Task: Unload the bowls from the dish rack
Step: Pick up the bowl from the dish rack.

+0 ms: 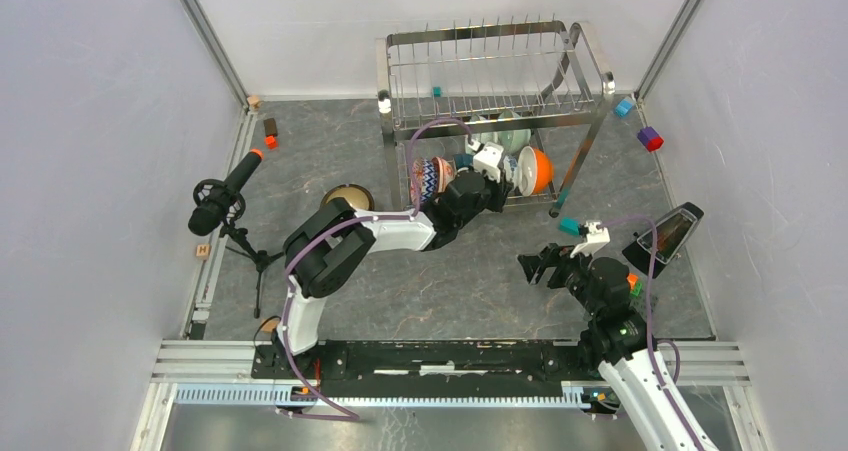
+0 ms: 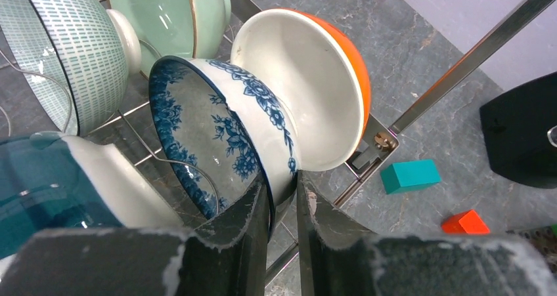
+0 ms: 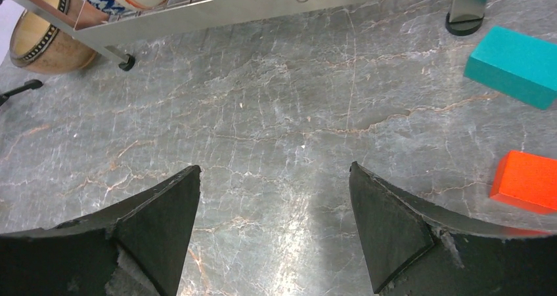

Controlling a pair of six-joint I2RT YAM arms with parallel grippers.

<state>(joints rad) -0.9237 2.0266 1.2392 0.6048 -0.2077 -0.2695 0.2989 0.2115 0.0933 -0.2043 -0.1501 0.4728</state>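
Legend: the blue-and-white floral ceramic bowl (image 2: 217, 125) is shown on edge in the lower tier of the shiny steel wire dish rack (image 1: 490, 51). Its rim is clamped by the left gripper (image 2: 284, 191), one finger inside and one outside. It is backed closely by an orange bowl with a white interior (image 2: 309, 92); a pale green bowl (image 2: 164, 20) is seated deeper in. Open grey marbled table (image 1: 450, 291) is left before the rack's front edge. The right gripper (image 3: 274, 178) is held released over bare table, near a teal block (image 3: 515, 65) and an orange block (image 3: 525, 181). A tan bowl (image 1: 347, 196) is seen on the table left of the rack.
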